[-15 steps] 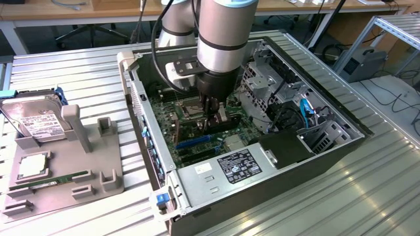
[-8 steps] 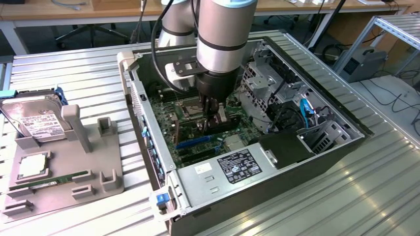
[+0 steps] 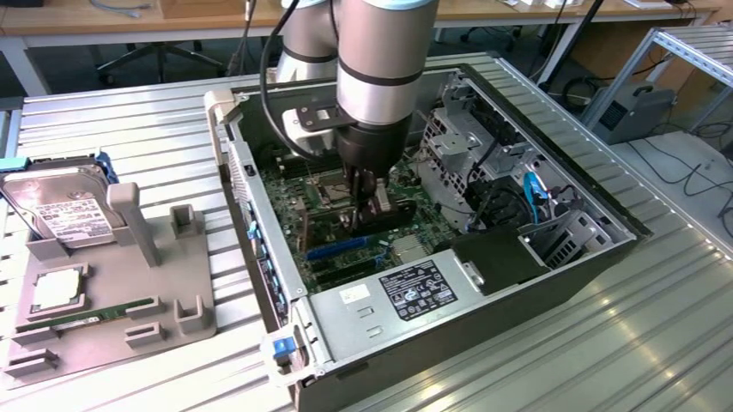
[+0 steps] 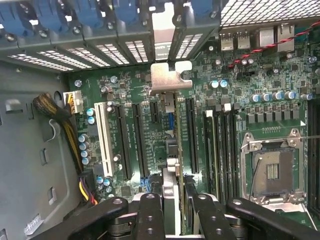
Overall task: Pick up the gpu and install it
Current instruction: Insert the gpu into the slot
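The gpu (image 3: 390, 220) hangs inside the open computer case (image 3: 596, 249), just above the green motherboard (image 3: 300, 206). My gripper (image 3: 369, 210) reaches down into the case and is shut on the card's upper edge. In the wrist view I see the gpu (image 4: 170, 170) edge-on between my black fingers (image 4: 150, 215), with my gripper (image 4: 178, 216) closed around it. Its silvery end bracket (image 4: 169, 76) sits close to the case's rear slot openings (image 4: 162, 42). Long black expansion slots (image 4: 191, 135) run along the board on both sides of the card.
A grey fixture (image 3: 172, 309) on the exterior view's left holds a hard drive (image 3: 63, 210), a processor chip (image 3: 57, 292) and a green memory stick (image 3: 98, 313). Inside the case are the power supply (image 3: 401, 296), the drive cage (image 3: 458, 146) and the bare processor socket (image 4: 272, 172).
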Controlling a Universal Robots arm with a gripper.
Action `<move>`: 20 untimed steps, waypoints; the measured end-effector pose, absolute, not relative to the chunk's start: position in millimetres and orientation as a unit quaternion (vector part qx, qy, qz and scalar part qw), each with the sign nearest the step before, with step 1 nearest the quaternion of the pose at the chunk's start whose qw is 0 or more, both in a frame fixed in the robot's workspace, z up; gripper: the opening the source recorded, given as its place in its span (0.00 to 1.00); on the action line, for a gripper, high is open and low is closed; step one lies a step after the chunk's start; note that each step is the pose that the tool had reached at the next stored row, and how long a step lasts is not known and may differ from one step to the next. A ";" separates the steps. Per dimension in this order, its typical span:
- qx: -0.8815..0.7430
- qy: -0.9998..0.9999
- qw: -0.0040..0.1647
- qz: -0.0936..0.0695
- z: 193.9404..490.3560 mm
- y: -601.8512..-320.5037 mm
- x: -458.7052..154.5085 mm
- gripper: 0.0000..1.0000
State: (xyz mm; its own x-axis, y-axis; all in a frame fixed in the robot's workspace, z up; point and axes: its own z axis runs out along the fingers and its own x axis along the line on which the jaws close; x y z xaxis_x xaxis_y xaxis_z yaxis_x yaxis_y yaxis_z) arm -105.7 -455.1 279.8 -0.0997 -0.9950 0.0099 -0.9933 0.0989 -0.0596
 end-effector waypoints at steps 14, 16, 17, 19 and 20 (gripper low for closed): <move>-0.670 0.741 0.016 -0.026 274.7 -453.7 -130.9 0.28; -0.670 0.741 0.016 -0.026 273.6 -453.8 -132.8 0.28; -0.670 0.741 0.016 -0.026 272.9 -453.8 -133.3 0.28; -0.671 0.741 0.016 -0.026 271.1 -453.8 -134.1 0.28; -0.670 0.741 0.016 -0.026 270.3 -453.8 -134.4 0.28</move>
State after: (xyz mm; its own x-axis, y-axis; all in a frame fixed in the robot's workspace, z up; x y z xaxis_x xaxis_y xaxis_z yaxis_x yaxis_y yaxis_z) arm -134.4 -453.8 270.3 -0.1004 -0.9949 0.0122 -0.9932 0.0995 -0.0601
